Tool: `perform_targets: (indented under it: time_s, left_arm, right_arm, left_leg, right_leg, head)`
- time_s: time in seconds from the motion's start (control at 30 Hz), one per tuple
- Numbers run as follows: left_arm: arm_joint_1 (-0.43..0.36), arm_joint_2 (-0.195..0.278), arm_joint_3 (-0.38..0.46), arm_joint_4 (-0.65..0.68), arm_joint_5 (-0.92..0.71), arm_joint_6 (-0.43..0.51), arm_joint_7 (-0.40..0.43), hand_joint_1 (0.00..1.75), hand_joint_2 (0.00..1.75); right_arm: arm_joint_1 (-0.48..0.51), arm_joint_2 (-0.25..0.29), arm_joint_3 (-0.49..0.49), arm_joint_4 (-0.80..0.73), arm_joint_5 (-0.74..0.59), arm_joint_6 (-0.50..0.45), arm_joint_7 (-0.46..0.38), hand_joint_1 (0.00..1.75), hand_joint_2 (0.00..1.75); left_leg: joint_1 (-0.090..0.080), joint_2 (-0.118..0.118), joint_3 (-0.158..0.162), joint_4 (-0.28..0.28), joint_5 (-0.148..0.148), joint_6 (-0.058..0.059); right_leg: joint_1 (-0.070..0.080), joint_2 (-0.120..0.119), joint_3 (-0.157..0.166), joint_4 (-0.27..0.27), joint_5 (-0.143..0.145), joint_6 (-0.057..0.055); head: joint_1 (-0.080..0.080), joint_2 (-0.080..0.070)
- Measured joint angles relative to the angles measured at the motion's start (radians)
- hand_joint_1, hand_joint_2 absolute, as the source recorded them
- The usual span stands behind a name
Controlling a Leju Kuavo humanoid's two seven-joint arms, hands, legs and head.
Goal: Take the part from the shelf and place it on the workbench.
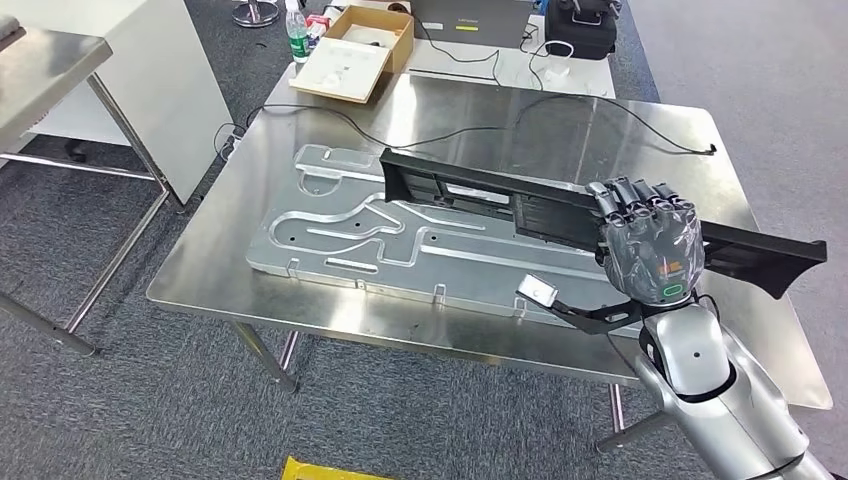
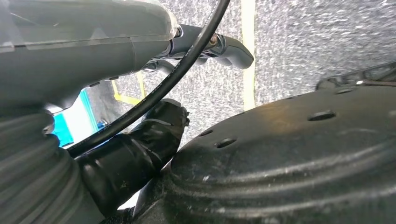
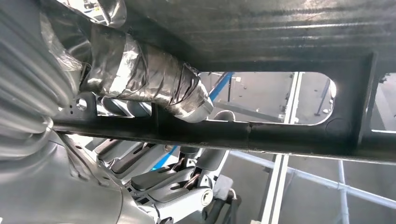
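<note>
One long black part is hanging over the steel desk, stretching from about the middle of the desk out past its right edge, and the robot's right hand is gripping it from the near side, a good way toward its right end. The fingers are curling over the part's top edge, and the silver right arm is reaching up from the near right corner. In the right wrist view the taped thumb is pressing up against the dark rail of the part, with a slot-shaped opening in the part just beyond it.

Under the part, a large flat aluminium plate with routed channels is lying on the desk, taking up most of its near half. A black cable is trailing across the far side of the desk. Beyond it, on a second surface, an open cardboard box is sitting beside a bottle.

The left hand is showing up in the left wrist view as dark taped fingers close against a black rounded surface, with grey carpet and yellow floor tape behind; I cannot tell whether it is open or closed.
</note>
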Motion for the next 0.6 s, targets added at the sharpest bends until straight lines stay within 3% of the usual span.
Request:
perform_targets:
  time_s: [0.03, 0.1, 0.17, 0.23, 0.3, 0.37, 0.4, 0.43, 0.47, 0.53, 0.6]
  left_arm:
    - [0.001, 0.000, -0.001, 0.000, 0.000, 0.001, 0.000, 0.00, 1.75]
    - [0.002, -0.001, -0.002, 0.000, 0.000, 0.002, 0.001, 0.00, 1.75]
    - [0.002, 0.000, -0.002, 0.000, 0.000, 0.003, 0.001, 0.00, 1.75]
    - [0.001, 0.000, -0.002, 0.001, 0.000, 0.005, 0.001, 0.00, 1.75]
    - [-0.001, 0.001, -0.002, 0.001, 0.000, 0.006, 0.001, 0.00, 1.75]
    - [-0.002, 0.001, -0.003, 0.002, 0.000, 0.006, 0.000, 0.00, 1.75]
    - [-0.002, 0.001, -0.003, 0.002, 0.000, 0.006, 0.000, 0.00, 1.75]
    - [-0.002, 0.001, -0.003, 0.002, 0.000, 0.007, 0.000, 0.00, 1.75]
    - [-0.002, 0.001, -0.003, 0.002, 0.000, 0.007, 0.000, 0.00, 1.75]
    - [-0.001, 0.002, -0.003, 0.002, 0.000, 0.007, 0.000, 0.00, 1.75]
    - [0.000, 0.002, -0.003, 0.002, 0.000, 0.008, -0.001, 0.00, 1.75]
  right_arm:
    - [0.000, 0.002, 0.001, 0.001, -0.002, 0.000, 0.000, 1.75, 1.75]
    - [0.000, 0.007, 0.004, 0.002, -0.004, 0.000, 0.000, 1.75, 1.75]
    - [0.001, 0.010, 0.006, 0.003, -0.006, 0.000, -0.001, 1.75, 1.75]
    - [0.002, 0.012, 0.007, 0.002, -0.007, -0.001, -0.001, 1.75, 1.75]
    - [0.001, 0.013, 0.007, 0.002, -0.007, -0.001, -0.001, 1.75, 1.75]
    - [0.000, 0.015, 0.008, 0.002, -0.008, -0.001, 0.000, 1.75, 1.75]
    - [0.001, 0.017, 0.009, 0.002, -0.008, -0.001, -0.001, 1.75, 1.75]
    - [0.001, 0.018, 0.009, 0.002, -0.008, -0.001, -0.001, 1.75, 1.75]
    - [0.001, 0.019, 0.009, 0.002, -0.008, -0.001, -0.001, 1.75, 1.75]
    - [0.001, 0.021, 0.010, 0.002, -0.008, -0.001, -0.001, 1.75, 1.75]
    - [0.001, 0.024, 0.010, 0.002, -0.007, -0.001, 0.000, 1.75, 1.75]
  left_leg:
    - [0.000, 0.000, 0.012, 0.000, -0.009, -0.004]
    - [-0.001, 0.001, 0.023, 0.000, -0.024, -0.016]
    - [-0.002, 0.003, 0.027, 0.005, -0.031, -0.030]
    - [-0.003, 0.004, 0.024, 0.032, -0.037, -0.040]
    - [-0.002, 0.005, -0.021, 0.117, -0.068, -0.048]
    - [-0.001, 0.005, -0.103, 0.244, -0.122, -0.054]
    - [0.000, 0.005, -0.140, 0.290, -0.135, -0.056]
    - [0.000, 0.005, -0.162, 0.305, -0.127, -0.056]
    - [0.000, 0.005, -0.166, 0.280, -0.093, -0.055]
    - [-0.001, 0.005, -0.130, 0.154, 0.007, -0.047]
    - [-0.005, 0.004, -0.105, 0.062, 0.041, -0.037]
  right_leg:
    - [0.000, -0.002, 0.016, -0.058, 0.040, -0.002]
    - [0.007, -0.008, 0.037, -0.139, 0.076, -0.013]
    - [0.013, -0.008, 0.043, -0.152, 0.070, -0.031]
    - [0.007, -0.005, 0.059, -0.157, 0.068, -0.045]
    - [0.004, -0.005, 0.078, -0.162, 0.058, -0.056]
    - [0.005, -0.005, 0.093, -0.162, 0.043, -0.061]
    - [0.006, -0.004, 0.101, -0.162, 0.036, -0.062]
    - [0.007, -0.004, 0.111, -0.162, 0.028, -0.061]
    - [0.007, -0.003, 0.123, -0.162, 0.019, -0.060]
    - [0.007, -0.001, 0.147, -0.163, 0.001, -0.056]
    - [0.009, 0.001, 0.160, -0.164, -0.013, -0.047]
  head:
    - [-0.001, 0.000]
    - [0.000, 0.000]
    - [0.001, 0.000]
    - [0.000, 0.000]
    - [-0.001, 0.000]
    - [-0.002, 0.000]
    - [-0.002, 0.000]
    - [-0.002, 0.000]
    - [-0.002, 0.000]
    - [-0.002, 0.000]
    - [-0.002, 0.000]
